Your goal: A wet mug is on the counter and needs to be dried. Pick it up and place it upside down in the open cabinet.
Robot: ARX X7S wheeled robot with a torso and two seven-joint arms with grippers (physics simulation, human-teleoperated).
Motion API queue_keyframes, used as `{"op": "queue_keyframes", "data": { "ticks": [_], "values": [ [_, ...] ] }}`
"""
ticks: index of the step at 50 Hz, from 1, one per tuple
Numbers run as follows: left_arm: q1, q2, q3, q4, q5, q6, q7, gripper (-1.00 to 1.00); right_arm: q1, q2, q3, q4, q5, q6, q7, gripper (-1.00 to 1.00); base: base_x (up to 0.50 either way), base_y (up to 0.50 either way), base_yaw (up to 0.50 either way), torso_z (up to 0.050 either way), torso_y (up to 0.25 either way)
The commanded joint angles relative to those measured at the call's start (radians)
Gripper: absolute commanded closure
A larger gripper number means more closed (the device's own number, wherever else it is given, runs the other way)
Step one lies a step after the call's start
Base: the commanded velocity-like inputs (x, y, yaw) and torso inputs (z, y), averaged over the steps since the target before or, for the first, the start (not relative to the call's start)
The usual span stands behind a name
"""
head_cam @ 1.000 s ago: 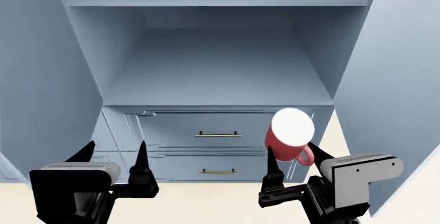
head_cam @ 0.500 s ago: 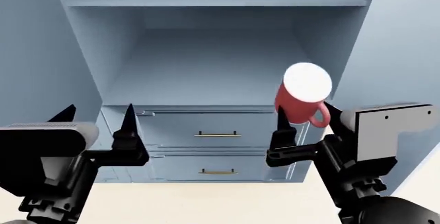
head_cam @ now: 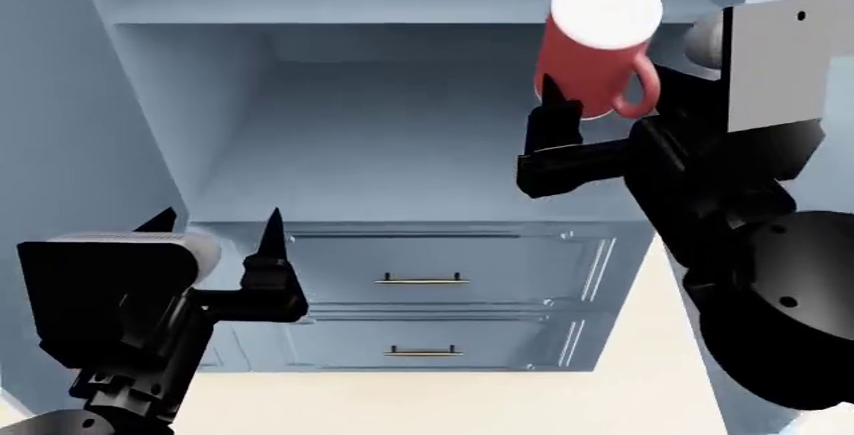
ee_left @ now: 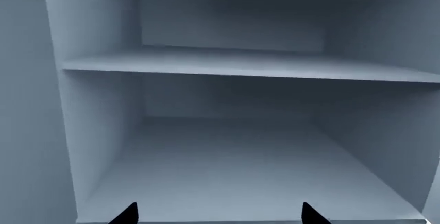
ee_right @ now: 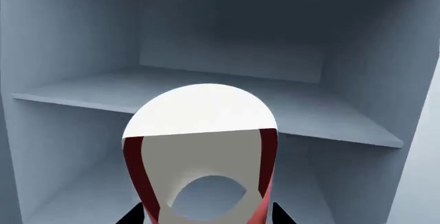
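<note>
The right gripper point(head_cam: 591, 105) grips the mug point(head_cam: 594, 40), base up, before the cabinet point(head_cam: 400, 145). The left gripper point(head_cam: 214, 240) hangs spread wide, lower

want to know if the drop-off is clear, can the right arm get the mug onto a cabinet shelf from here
Probably yes. The right pincer holds the mug white base up, in front of the open cabinet. No door or object shows on the shelf ahead, and the left pincer hangs low, off to the side.
</note>
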Motion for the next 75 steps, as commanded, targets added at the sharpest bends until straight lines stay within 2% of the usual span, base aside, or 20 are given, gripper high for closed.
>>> {"op": "queue_keyframes", "data": {
  "ticks": [1,18,22,32,57,75],
  "values": [
    [0.023,0.016,0.007,-0.027,0.001,0.015,0.018,-1.0,0.132,-0.023,-0.034,0.077,0.026,0.052,0.028,1.0,0.5,0.0,0.0,0.0,0.01],
    [0.093,0.014,0.022,-0.04,0.059,0.073,0.015,-1.0,0.163,-0.03,-0.052,0.095,0.046,0.057,0.052,1.0,0.5,0.0,0.0,0.0,0.001],
    [0.097,0.012,0.022,-0.035,0.064,0.077,0.017,-1.0,0.223,-0.056,-0.083,0.177,0.056,0.08,0.052,1.0,0.5,0.0,0.0,0.0,0.0],
    [0.095,0.014,0.02,-0.035,0.059,0.074,0.023,-1.0,0.265,-0.073,-0.109,0.222,0.057,0.094,0.059,1.0,0.5,0.0,0.0,0.0,0.002],
    [0.116,0.022,0.019,-0.053,0.065,0.084,0.031,-1.0,0.319,-0.11,-0.171,0.384,-0.022,0.095,-0.016,1.0,0.5,0.0,0.0,0.0,0.001],
    [0.121,0.014,0.013,-0.049,0.064,0.092,0.037,-1.0,0.342,-0.155,-0.218,0.583,-0.082,0.074,-0.122,1.0,0.0,0.0,0.0,0.001,0.001]
  ]
}}
